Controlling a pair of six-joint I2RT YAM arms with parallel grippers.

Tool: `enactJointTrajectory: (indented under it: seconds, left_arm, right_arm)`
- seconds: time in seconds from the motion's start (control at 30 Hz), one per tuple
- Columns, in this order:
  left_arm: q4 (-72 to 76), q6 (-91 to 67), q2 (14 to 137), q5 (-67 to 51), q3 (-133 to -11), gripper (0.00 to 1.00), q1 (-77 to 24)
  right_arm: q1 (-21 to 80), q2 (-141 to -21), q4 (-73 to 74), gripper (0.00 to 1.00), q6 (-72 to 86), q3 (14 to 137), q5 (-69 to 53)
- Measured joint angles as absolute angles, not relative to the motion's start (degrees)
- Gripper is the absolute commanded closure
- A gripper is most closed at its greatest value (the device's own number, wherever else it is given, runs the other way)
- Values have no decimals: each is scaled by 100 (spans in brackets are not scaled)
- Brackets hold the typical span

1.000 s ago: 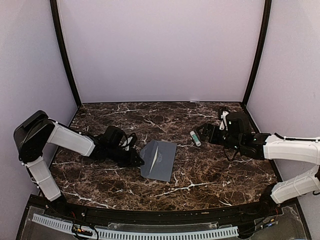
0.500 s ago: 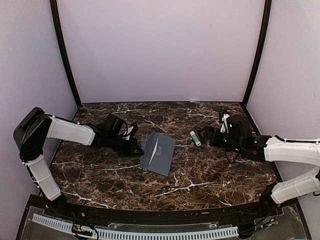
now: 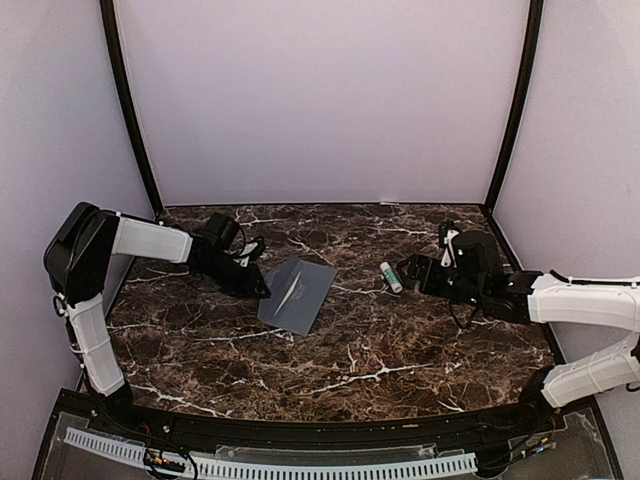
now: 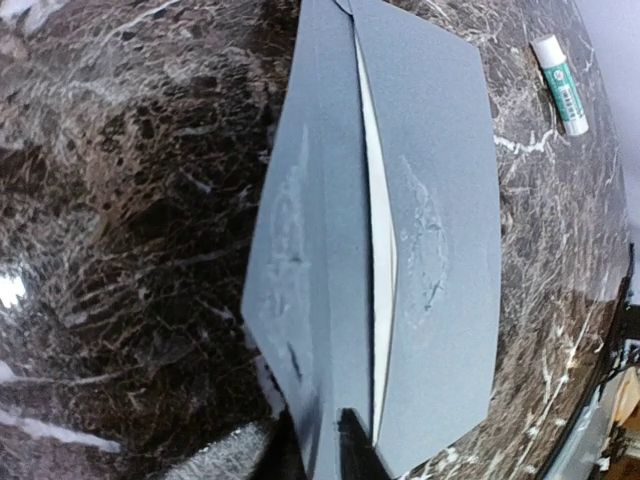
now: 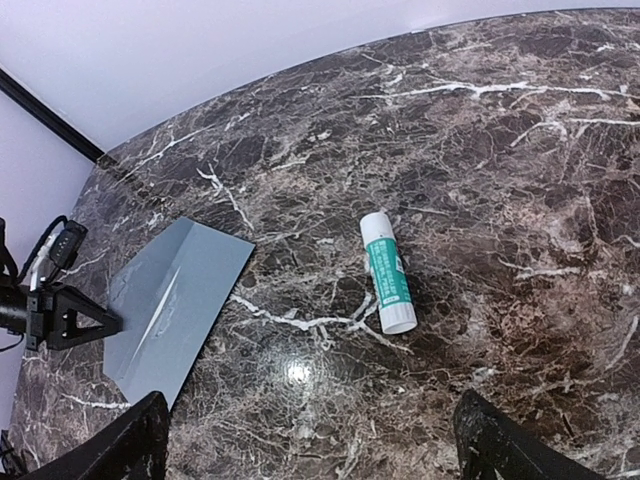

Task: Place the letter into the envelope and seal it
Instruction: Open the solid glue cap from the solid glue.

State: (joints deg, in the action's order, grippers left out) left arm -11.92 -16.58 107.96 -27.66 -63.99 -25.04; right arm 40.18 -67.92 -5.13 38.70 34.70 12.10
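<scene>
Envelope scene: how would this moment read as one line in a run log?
left gripper: shut on envelope edge | letter: inside envelope, cream sliver showing | right gripper: open, empty, near glue stick

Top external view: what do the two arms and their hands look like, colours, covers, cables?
Both arms match: the left arm and right arm have smooth white link covers between bulky black joints. The left hand and right hand are all black, with thin black cables looped at the wrists. A small white fitting sits atop the right wrist.
</scene>
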Motion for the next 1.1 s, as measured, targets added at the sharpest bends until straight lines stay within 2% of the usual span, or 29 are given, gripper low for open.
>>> enactJointTrajectory:
  seconds: [0.03, 0.1, 0.17, 0.23, 0.4, 0.53, 0.8, 1.1]
  left_arm:
    - [-1258, -1581, 10807, -2724, -6440, 64, -2506]
    - [-1347, -1516, 10807, -2652, -6508, 53, -2502]
    - [-1358, -1474, 10801, -2578, -6536, 44, -2499]
    - [-1358, -1452, 10770, -2497, -6530, 40, -2493]
    - [-1367, -1461, 10184, -2156, -6388, 34, -2408]
    - [-1245, -1496, 9098, -1787, -6193, 28, -2152]
    - [-497, -1573, 7076, -904, -5430, 24, -1448]
    - [-298, -1601, 6871, -539, -5033, 24, -1439]
  right_arm:
    - [4021, -6814, -460, 6, 3870, 3485, 1219]
    - [4032, -6914, -351, 7, 3872, 3546, 1253]
    - [4036, -7109, -233, 7, 3892, 3671, 1291]
    - [4036, -7319, -132, 8, 3898, 3804, 1293]
    - [4038, -7813, 228, 11, 3859, 4209, 1330]
    - [3979, -8169, 558, 16, 3736, 4630, 1352]
    - [3651, -8943, 1079, 28, 3264, 5487, 1125]
    - [3544, -10064, 1459, 34, 2814, 6460, 985]
